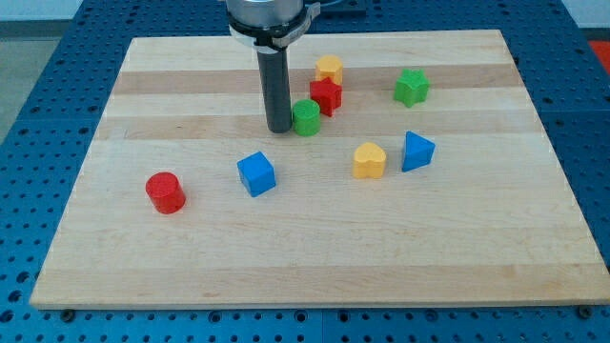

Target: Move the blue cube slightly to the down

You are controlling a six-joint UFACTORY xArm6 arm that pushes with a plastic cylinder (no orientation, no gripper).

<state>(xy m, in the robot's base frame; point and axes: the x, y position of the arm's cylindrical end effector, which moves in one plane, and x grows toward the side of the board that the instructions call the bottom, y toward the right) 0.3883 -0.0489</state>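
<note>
The blue cube (pixel 256 174) lies on the wooden board (pixel 315 257), left of the middle. My tip (pixel 279 128) rests on the board above the cube and slightly to its right, apart from it. The tip stands right beside the left side of a green cylinder (pixel 306 118); I cannot tell if they touch.
A red star-shaped block (pixel 326 95) and a yellow block (pixel 330 69) sit just up-right of the green cylinder. A green star-shaped block (pixel 412 87) is at the upper right. A yellow heart (pixel 369 160) and a blue triangular block (pixel 416 151) lie right of the middle. A red cylinder (pixel 165 192) is at the left.
</note>
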